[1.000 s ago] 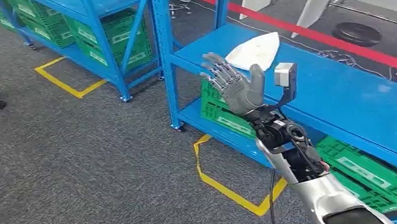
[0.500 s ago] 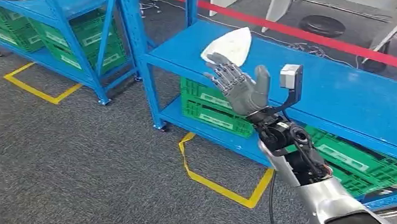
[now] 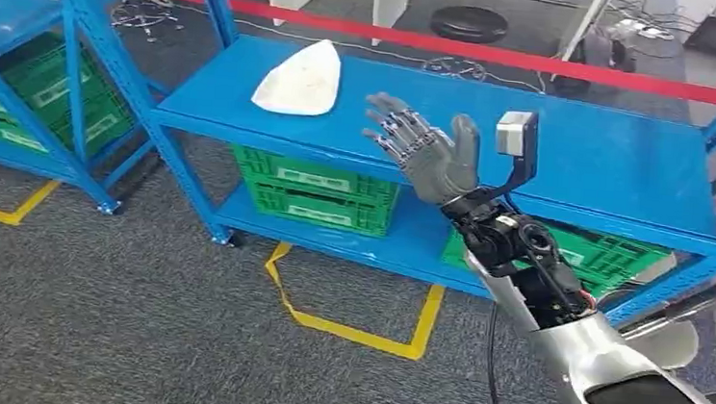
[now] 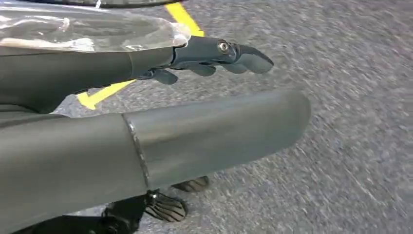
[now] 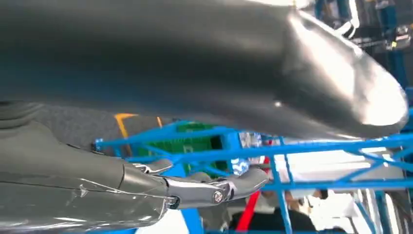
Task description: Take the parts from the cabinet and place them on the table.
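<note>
A white, flat, teardrop-shaped part (image 3: pixel 298 80) lies on the top shelf of the blue cabinet (image 3: pixel 570 151), near its left end. My right hand (image 3: pixel 425 154) is raised in front of the shelf edge, to the right of the part and apart from it, fingers spread and holding nothing. In the right wrist view the right hand (image 5: pixel 146 187) has straight fingers, with blue cabinet frames behind them. My left hand (image 4: pixel 97 83) hangs over grey carpet, fingers stretched out, nothing in it.
Green crates (image 3: pixel 316 189) fill the cabinet's lower shelf, and another green crate (image 3: pixel 601 255) lies further right. A second blue rack (image 3: pixel 16 88) stands at the left. Yellow floor tape (image 3: pixel 354 332) marks the carpet before the cabinet. Behind it runs a red line (image 3: pixel 501 51).
The whole picture has shifted: the camera has turned right, so the cabinet and white part now appear further left. My right hand stays raised and spread.
</note>
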Controlling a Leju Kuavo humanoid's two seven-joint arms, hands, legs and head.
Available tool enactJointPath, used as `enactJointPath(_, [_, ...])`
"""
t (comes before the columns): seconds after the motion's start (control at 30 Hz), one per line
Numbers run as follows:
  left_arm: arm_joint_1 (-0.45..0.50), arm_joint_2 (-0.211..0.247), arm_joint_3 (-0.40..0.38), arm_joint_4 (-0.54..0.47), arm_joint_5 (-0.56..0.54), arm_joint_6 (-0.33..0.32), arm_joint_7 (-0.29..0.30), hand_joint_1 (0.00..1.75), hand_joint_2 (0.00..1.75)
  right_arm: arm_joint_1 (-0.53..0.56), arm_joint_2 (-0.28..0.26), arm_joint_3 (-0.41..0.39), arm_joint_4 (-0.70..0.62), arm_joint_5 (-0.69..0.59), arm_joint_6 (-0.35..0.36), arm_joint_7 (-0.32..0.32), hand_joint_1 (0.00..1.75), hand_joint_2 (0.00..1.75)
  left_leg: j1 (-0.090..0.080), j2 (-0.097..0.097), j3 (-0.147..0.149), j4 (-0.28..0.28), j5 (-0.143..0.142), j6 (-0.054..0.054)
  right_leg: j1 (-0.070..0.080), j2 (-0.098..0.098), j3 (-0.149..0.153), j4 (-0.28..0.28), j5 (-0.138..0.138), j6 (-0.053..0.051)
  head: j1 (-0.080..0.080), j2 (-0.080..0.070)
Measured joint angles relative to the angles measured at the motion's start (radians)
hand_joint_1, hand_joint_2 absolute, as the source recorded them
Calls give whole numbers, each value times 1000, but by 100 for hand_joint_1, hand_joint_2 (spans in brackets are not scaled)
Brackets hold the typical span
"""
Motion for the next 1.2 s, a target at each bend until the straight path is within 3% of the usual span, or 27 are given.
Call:
enactJointPath(0.03, [-1, 0, 0, 0, -1, 0, 0, 0, 0, 1, 0, 0, -2, 2, -5, 0, 0, 0, 1, 22, 0, -2, 1, -6, -3, 12, -3, 0, 1, 4, 2, 0])
enactJointPath(0.1, [-3, 0, 0, 0, -2, 0, 0, 0, 0, 4, 0, -2, -11, 4, -10, 2, 0, 0, -6, 39, 2, -3, -1, 0, -11, 31, -6, -5, 5, 18, 1, 0])
enactJointPath(0.13, [-6, -4, 0, 0, -2, 0, 0, 0, 0, 5, -1, -4, -15, 4, -13, 2, 0, 0, 2, 52, 6, -13, 4, 6, -4, 44, -15, -6, 6, 24, 1, 0])
enactJointPath(0.17, [-11, -4, 0, 0, -3, 1, 0, 0, 0, 8, -6, -7, -19, 3, -15, 3, 0, 0, 5, 66, 9, -19, 6, 8, -5, 3, -21, 10, -7, 26, 1, 0])
enactJointPath(0.2, [-12, -5, 0, 0, -3, 3, 0, 0, 0, 4, -6, -7, -23, 4, -15, 6, 0, 0, 4, 73, 10, -19, 5, 13, -3, -49, -40, 54, -42, 33, 16, 0])
enactJointPath(0.23, [-12, -7, 0, 0, -3, 5, 0, 0, 0, 3, -6, -6, -27, 4, -16, 9, 0, 0, 3, 85, 11, -19, 3, 17, -7, -75, -73, 130, -83, 37, 19, 0])
enactJointPath(0.3, [-10, -8, 0, 0, -4, 9, 0, 0, 0, 4, -6, -5, -28, 4, -19, 13, 0, 0, 3, 108, 11, -18, 2, 18, -13, -91, -149, 297, -151, 45, 18, 0])
enactJointPath(0.33, [-10, -8, 0, 0, -5, 10, 0, 0, 0, 5, -6, -6, -28, 4, -22, 15, 0, 0, 4, 119, 12, -18, 1, 17, -17, -94, -167, 337, -154, 50, 21, 0])
enactJointPath(0.37, [-10, -10, 0, 0, -5, 10, 0, 0, 0, 5, -6, -6, -28, 4, -22, 16, 0, 0, 5, 129, 13, -18, -1, 14, -21, -96, -158, 317, -132, 53, 22, 0])
enactJointPath(0.43, [-11, -13, 0, 0, -5, 10, 0, 0, 0, 5, -6, -6, -29, 4, -22, 17, 0, 0, 8, 149, 21, -16, -8, 7, -24, -112, -77, 160, -47, 57, 24, 0])
enactJointPath(0.47, [-12, -14, 0, 0, -6, 11, 0, 0, 0, 3, -6, -7, -32, 4, -20, 15, 0, 0, 8, 159, 27, -15, -13, 1, -25, -145, -22, 55, -2, 57, 27, 0])
enactJointPath(0.5, [-13, -13, 0, 0, -6, 13, 0, 0, 0, -1, -6, -8, -32, 4, -19, 12, 0, 0, 1, 165, 29, -13, -17, -6, -14, -185, -3, 17, -18, 60, 30, 0])
enactJointPath(0.53, [-15, -14, 0, 0, -6, 17, 0, 0, 0, -7, -6, -9, -32, 4, -17, 10, 0, 0, -3, 176, 26, -7, -20, -10, -12, -177, 8, 3, -20, 43, 31, 0])
enactJointPath(0.63, [-19, -13, 0, 0, -6, 18, 0, 0, 0, -6, -6, -10, -32, 7, -17, 8, 0, 0, -4, 212, 30, -9, -19, -22, -10, -143, -4, 9, -16, 24, 17, 0])
enactJointPath(0.67, [-23, -15, 0, 0, -7, 18, 0, 0, 0, -6, -6, -10, -34, 8, -18, 8, 0, 0, 0, 202, 28, -1, -33, -30, -18, -131, 3, 3, -12, 17, 16, 0])
enactJointPath(0.7, [-26, -16, 0, 0, -7, 18, 0, 0, 0, -12, -7, -12, -34, 8, -18, 5, 0, 0, 4, 147, 14, 38, -60, -33, -17, -120, 3, 2, -11, 13, 10, 0])
enactJointPath(0.73, [-25, -16, 0, 0, -8, 18, 0, 0, 0, -16, -6, -13, -34, 11, -19, 6, 0, 0, 5, 117, -19, 106, -94, -33, -17, -112, 1, 2, -10, 6, 9, 0])
enactJointPath(0.8, [-19, -15, 0, 0, -8, 18, 0, 0, 0, -15, -6, -10, -34, 13, -18, 7, 0, 0, 3, 92, -111, 286, -163, -34, -16, -85, 1, 2, -10, 3, 2, 0])
enactJointPath(0.83, [-18, -16, 0, 0, -8, 19, 0, 0, 0, -12, -6, -10, -33, 15, -18, 7, 0, 0, 3, 89, -143, 336, -170, -32, -14, -71, 1, 2, -10, 2, 1, 0])
enactJointPath(0.87, [-18, -16, 0, 0, -8, 19, 2, 0, 0, -12, -6, -10, -33, 18, -18, 6, 0, 0, 3, 88, -151, 334, -151, -28, -12, -56, 1, 3, -9, 2, 2, 0])
enactJointPath(0.93, [-20, -17, 0, 0, -8, 20, 2, 0, 0, -12, -6, -10, -33, 23, -18, 5, 0, 0, 2, 81, -94, 192, -58, -16, -10, -28, 5, 3, -9, 2, 0, 0])
enactJointPath(0.97, [-22, -16, 0, 0, -8, 21, 2, 0, 0, -12, -6, -10, -33, 24, -17, 5, 0, 0, 2, 61, -52, 99, -12, -8, -10, -16, 6, 3, -9, 2, -1, 0])
enactJointPath(1.0, [-24, -13, 0, 0, -9, 21, 2, 0, 0, -13, -6, -10, -33, 24, -17, 5, 0, 0, 1, 14, -23, 29, 11, 0, -12, -8, 5, 3, -10, 2, -1, 0])
enactJointPath(1.03, [-24, -13, 0, 0, -9, 22, 2, 0, 0, -16, -6, -10, -33, 26, -17, 5, 0, 0, 7, 9, -11, 1, 3, 0, -4, 7, -2, 8, -11, 7, -1, 0])
enactJointPath(1.13, [-26, -12, 0, 0, -9, 27, 2, 0, 0, -17, -6, -11, -33, 29, -14, 5, 0, 0, -2, 37, -7, 0, 1, 1, -16, 36, -7, 0, -6, 27, -1, 0])
enactJointPath(1.17, [-28, -19, 0, 1, -10, 27, 2, 0, 0, -18, -7, -14, -33, 29, -12, 5, 0, 0, 9, 52, -1, -12, 6, 6, -10, 30, -11, 2, -10, 32, -2, 0])
enactJointPath(1.2, [-29, -14, 0, 0, -9, 27, 2, 0, 0, -22, -7, -16, -33, 29, -11, 5, 0, 0, 8, 59, 5, -15, 7, 8, -5, -35, -23, 24, -29, 38, 4, 0])
